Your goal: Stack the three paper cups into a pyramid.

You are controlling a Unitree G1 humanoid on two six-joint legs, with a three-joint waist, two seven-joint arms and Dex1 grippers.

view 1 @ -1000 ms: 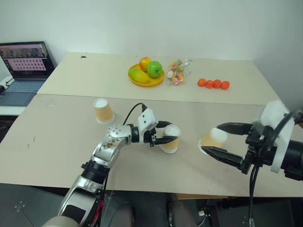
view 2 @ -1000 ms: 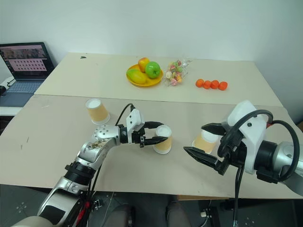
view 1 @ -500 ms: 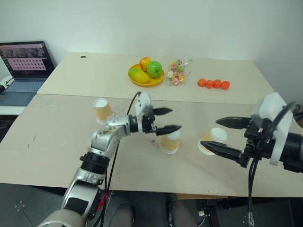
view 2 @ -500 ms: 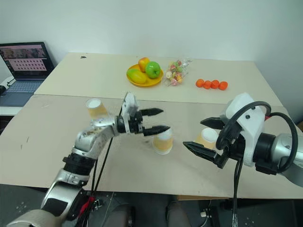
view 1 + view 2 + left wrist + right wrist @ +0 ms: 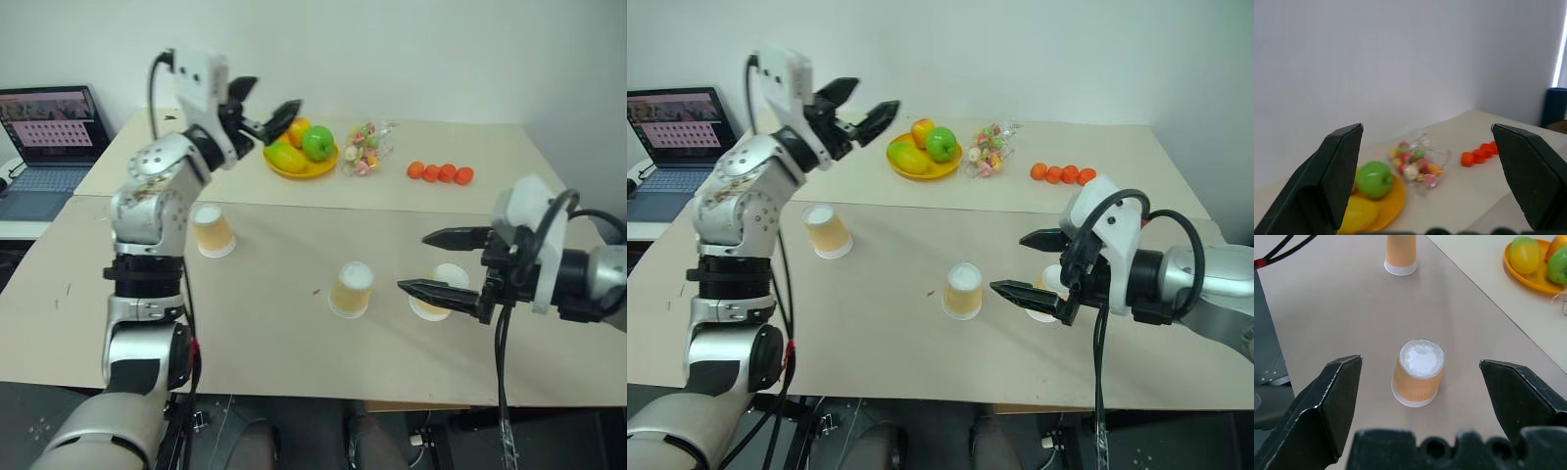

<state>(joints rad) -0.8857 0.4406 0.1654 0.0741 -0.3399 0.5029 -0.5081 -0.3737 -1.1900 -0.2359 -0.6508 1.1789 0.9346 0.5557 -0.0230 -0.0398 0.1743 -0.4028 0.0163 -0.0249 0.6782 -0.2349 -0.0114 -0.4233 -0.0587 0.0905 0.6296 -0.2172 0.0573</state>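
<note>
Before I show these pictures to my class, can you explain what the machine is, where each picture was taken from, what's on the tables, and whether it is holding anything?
It is a humanoid robot with two arms, each ending in a two-fingered black gripper. The two wide pictures come from cameras in its head, looking down over its arms; the other two come from cameras on its wrists, looking out between the fingers.

The left gripper is raised and open, holding nothing. The right gripper is open too, above the right cup, not gripping it.

The near table holds three upside-down paper cups; the others are the middle cup and left cup. Behind are a fruit plate, a sweets bag, small orange fruits and a laptop.
</note>
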